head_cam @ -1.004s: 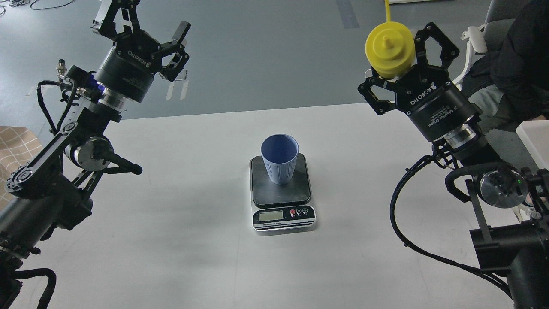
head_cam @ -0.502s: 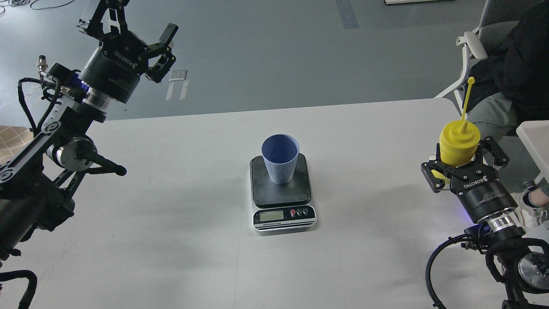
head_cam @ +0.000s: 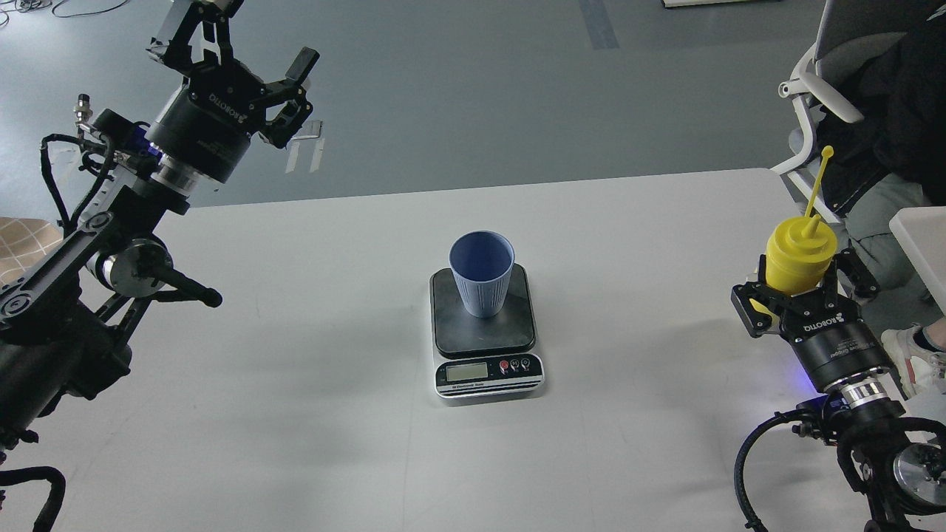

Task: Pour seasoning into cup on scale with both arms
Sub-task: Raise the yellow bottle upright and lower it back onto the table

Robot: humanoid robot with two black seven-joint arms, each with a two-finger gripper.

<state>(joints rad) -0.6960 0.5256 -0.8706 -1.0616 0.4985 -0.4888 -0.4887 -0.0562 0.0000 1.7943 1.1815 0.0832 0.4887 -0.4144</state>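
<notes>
Two things are already in place for you: the cup stands upright on the dark platform of the scale, near the middle of the table, and the seasoning is in the grip of your right arm. What the head view gives no sign of is any pouring. The bottle is held upright at the far right of the table, well apart from the cup, with its cone nozzle pointing up and its thin cap strap sticking up from the top. The inside of the cup looks plain blue, though you cannot see its bottom well enough to be sure nothing is in it. The display on the scale is too small to read. So by my judgement the task is at a late stage: the bottle is being lowered to be set down on the table at the right.

Your right pincer is closed around the lower body of the seasoning, one finger on each side of it, holding it roughly vertical. The bottle's base is hidden behind the pincer, so you cannot tell whether it rests on the table or hangs above it.

Your left pincer is raised high at the far left, beyond the table edge, with its fingers spread wide. It holds nothing and touches nothing.
</notes>
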